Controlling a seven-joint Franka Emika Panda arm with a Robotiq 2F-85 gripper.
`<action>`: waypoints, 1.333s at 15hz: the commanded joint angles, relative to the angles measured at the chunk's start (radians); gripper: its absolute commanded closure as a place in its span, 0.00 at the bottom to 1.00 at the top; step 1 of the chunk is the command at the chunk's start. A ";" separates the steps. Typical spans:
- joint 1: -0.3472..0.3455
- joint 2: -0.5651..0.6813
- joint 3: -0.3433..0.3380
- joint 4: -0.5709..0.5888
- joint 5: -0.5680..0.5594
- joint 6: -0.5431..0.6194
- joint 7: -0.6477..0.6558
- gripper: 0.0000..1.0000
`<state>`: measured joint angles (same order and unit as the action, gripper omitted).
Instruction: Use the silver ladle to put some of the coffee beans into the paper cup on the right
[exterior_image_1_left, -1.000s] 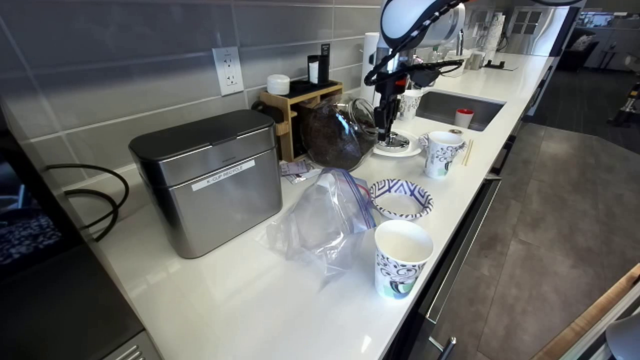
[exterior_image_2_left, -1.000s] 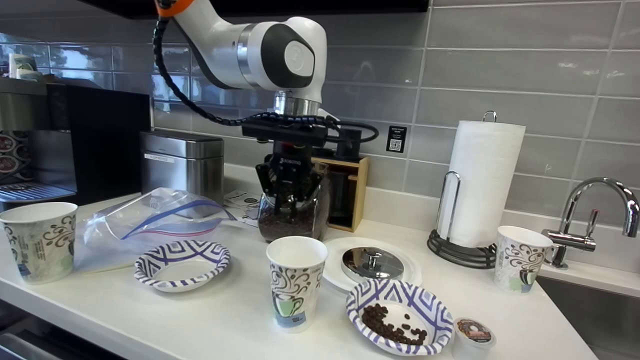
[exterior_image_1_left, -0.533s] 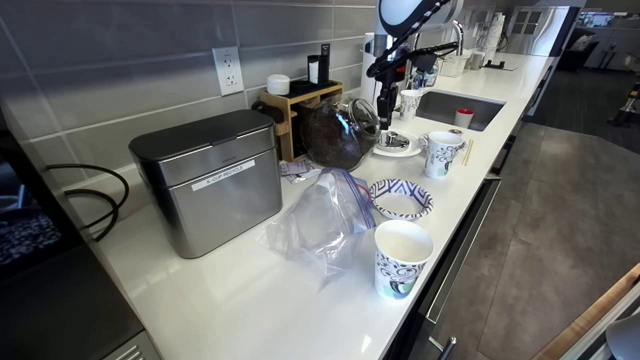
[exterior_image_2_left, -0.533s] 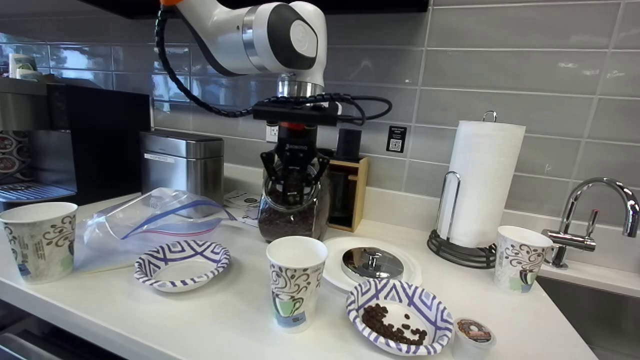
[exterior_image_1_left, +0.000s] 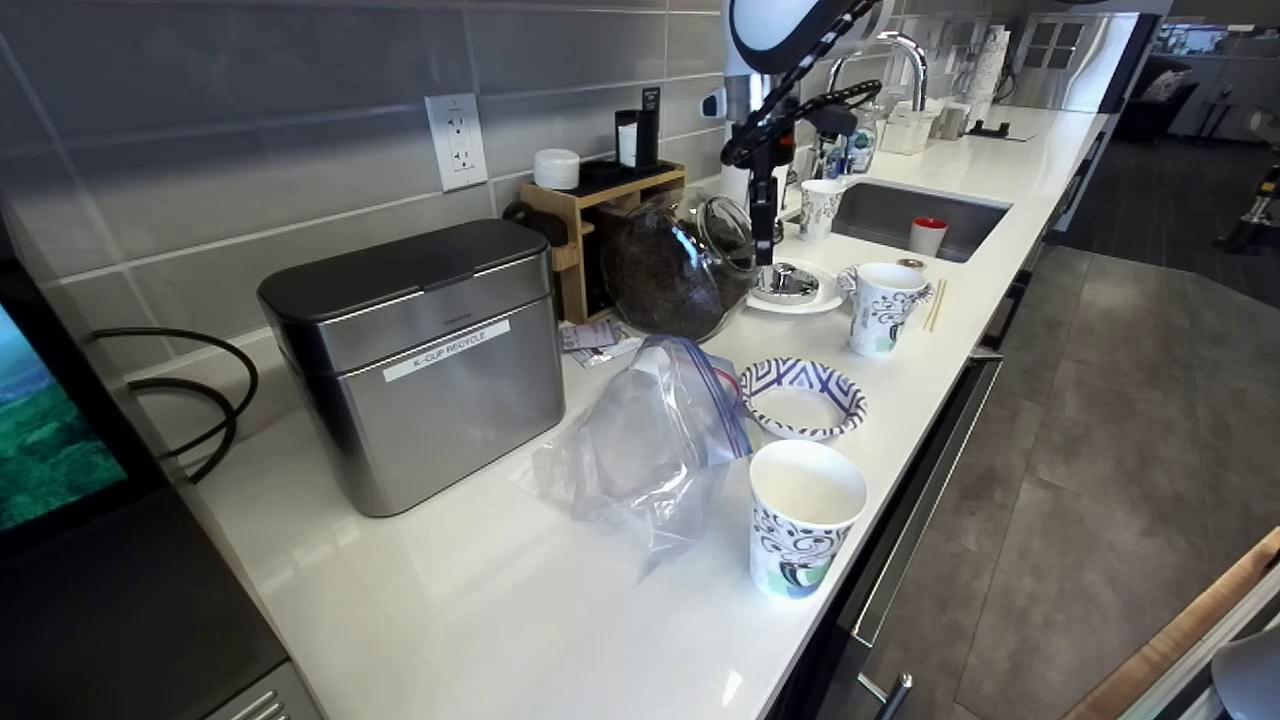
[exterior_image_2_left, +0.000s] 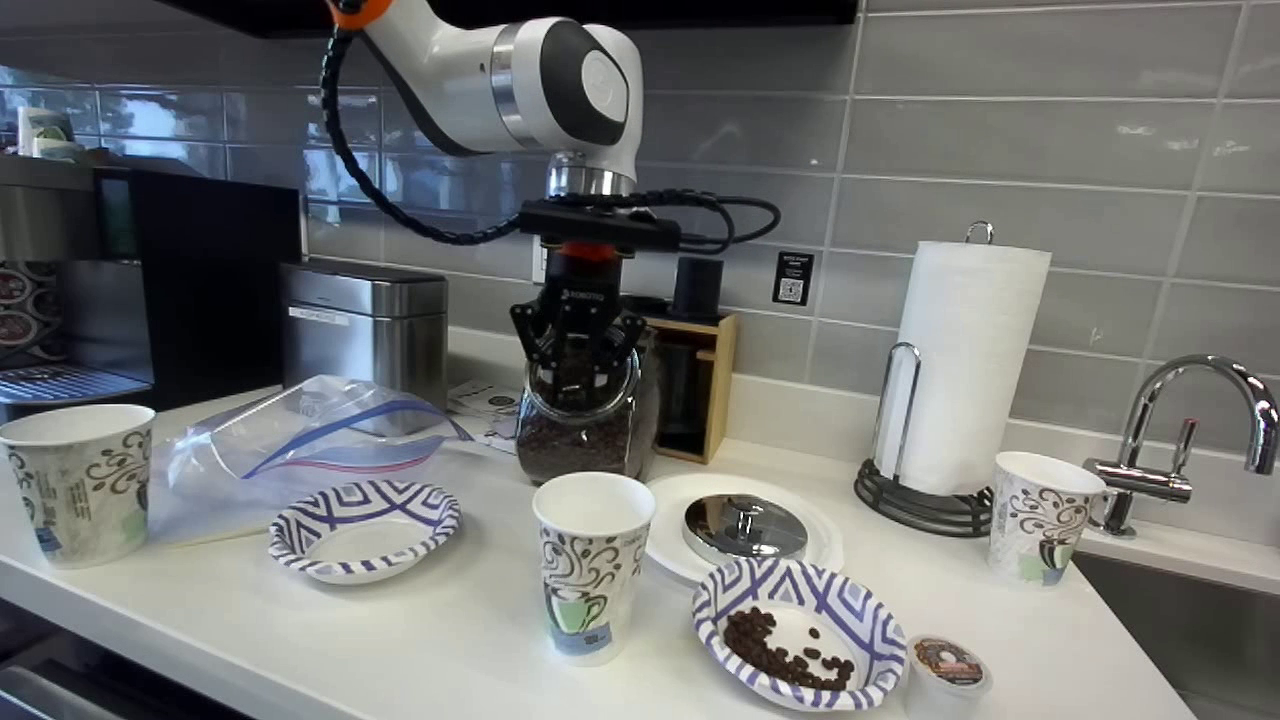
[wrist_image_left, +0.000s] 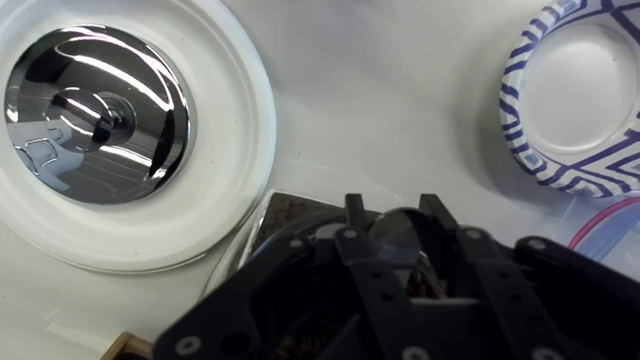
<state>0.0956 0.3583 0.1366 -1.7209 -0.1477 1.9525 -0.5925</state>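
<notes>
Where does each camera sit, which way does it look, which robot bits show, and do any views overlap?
In an exterior view: near the K-Cup recycle bin, facing along the counter toward the sink; lower arm and gripper show.
In an exterior view: before the counter, facing the tiled wall; arm and gripper show.
Wrist view: on the arm, facing down at the chrome lid on a plate; the gripper's fingers show.
Both exterior views share the jar of coffee beans and chrome lid.

Wrist view: jar (wrist_image_left: 286, 209) largely hidden by the pincer (wrist_image_left: 392, 206)
The plate (wrist_image_left: 237, 125) and bowl (wrist_image_left: 575, 95) run past the edges; the rounded shape (wrist_image_left: 396, 231) between the fingertips (wrist_image_left: 355, 210) is unclear.
</notes>
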 joint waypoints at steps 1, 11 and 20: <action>0.001 0.040 0.006 0.041 -0.021 -0.070 -0.027 0.92; -0.022 0.037 0.000 0.050 0.000 -0.141 -0.022 0.45; -0.092 -0.007 0.014 -0.013 0.144 -0.119 -0.113 0.00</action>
<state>0.0587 0.3831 0.1336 -1.6913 -0.1110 1.8383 -0.6259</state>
